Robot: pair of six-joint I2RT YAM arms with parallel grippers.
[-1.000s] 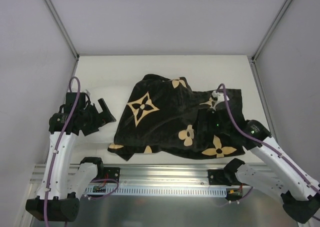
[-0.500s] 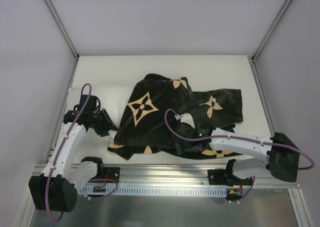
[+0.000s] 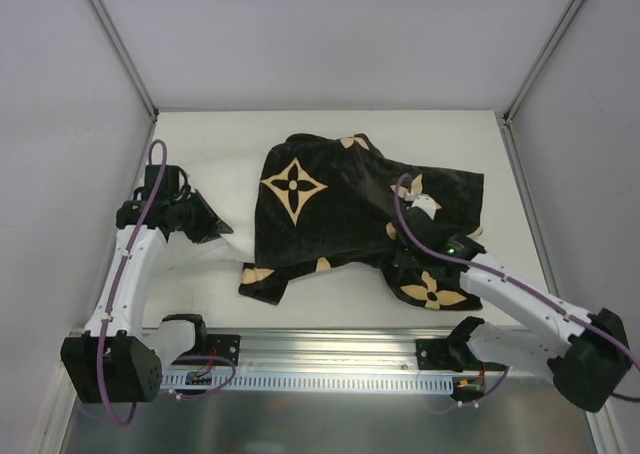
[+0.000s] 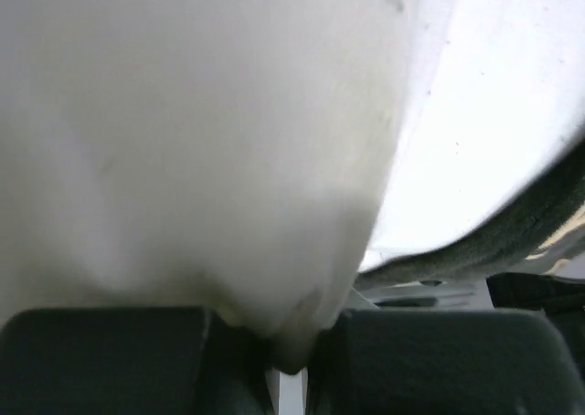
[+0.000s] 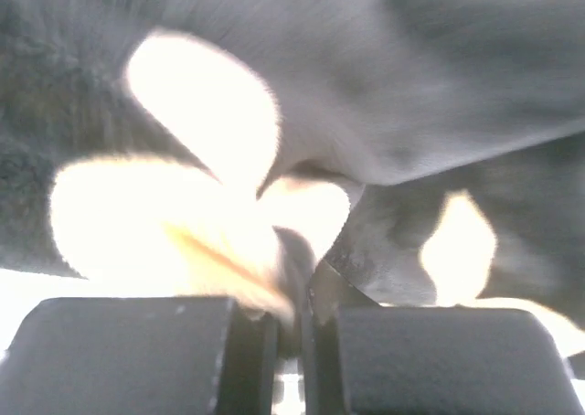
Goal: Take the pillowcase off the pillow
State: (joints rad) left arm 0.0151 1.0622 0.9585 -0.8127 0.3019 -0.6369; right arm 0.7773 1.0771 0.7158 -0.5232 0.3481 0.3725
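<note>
The black pillowcase [image 3: 350,209] with tan flower motifs lies crumpled across the middle of the table. The white pillow [image 3: 232,252] sticks out of its left side. My left gripper [image 3: 212,228] is at the pillow's left end, shut on a fold of the white pillow [image 4: 183,159], which is pinched between the jaws of the left gripper [image 4: 291,346]. An edge of the pillowcase [image 4: 512,237] shows at the right of that view. My right gripper [image 3: 405,259] is at the pillowcase's front right. The right gripper [image 5: 292,319] is shut on the black, flower-printed pillowcase [image 5: 411,95].
The cream table [image 3: 450,139] is enclosed by grey walls on the left, right and back. An aluminium rail [image 3: 330,359] with the arm bases runs along the near edge. Purple cables loop over both arms.
Both grippers have gone from open to shut, the left on the pillow and the right on the pillowcase. The pillowcase has shifted to the right, baring more white pillow at its left.
</note>
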